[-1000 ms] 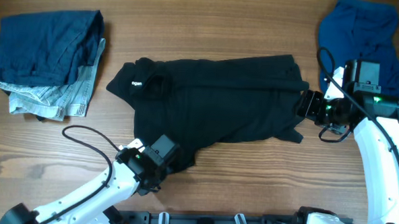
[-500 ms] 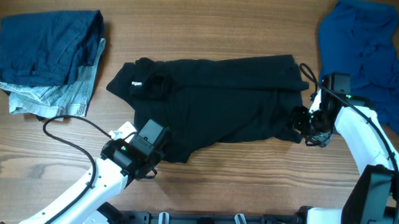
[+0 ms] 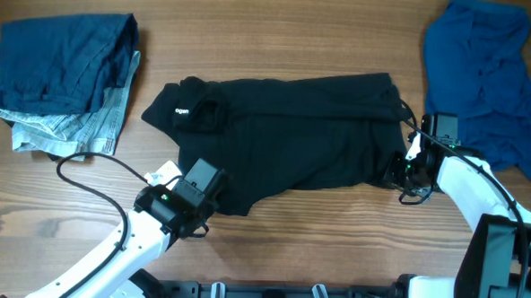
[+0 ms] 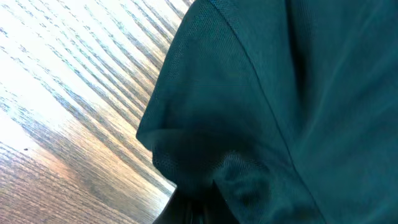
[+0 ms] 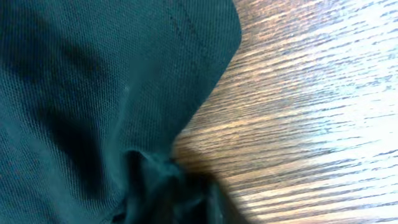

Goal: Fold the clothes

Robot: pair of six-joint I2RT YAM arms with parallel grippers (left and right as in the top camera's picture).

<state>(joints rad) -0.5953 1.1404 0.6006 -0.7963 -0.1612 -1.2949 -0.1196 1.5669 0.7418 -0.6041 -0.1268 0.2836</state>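
The table point(image 3: 297, 43) is warm brown wood with a long grain, and glare washes it pale in both wrist views. The black garment point(image 3: 284, 132) lies spread across the middle of the frame, with small white lettering point(image 3: 183, 110) near its left end. At upper left a folded dark blue garment point(image 3: 63, 55) rests on a pale denim piece point(image 3: 69, 133). At upper right sits a crumpled blue garment point(image 3: 484, 78), its top and right side cut off by the frame edge. A black cable point(image 3: 94, 164) loops over the wood at lower left.

The left gripper point(image 3: 218, 198) sits at the garment's lower left hem. Its wrist view shows the cloth drawn into a tight pucker at the bottom edge point(image 4: 199, 202), so it looks clenched on the fabric. The right gripper point(image 3: 397, 168) is at the garment's lower right corner, and there too the cloth gathers into a pinch point(image 5: 165, 186), with the jaws still closing on it. In both close views the fingers are lost in the dark fabric and shadow. Nothing of the room beyond the tabletop shows, and both arms run off the bottom edge.
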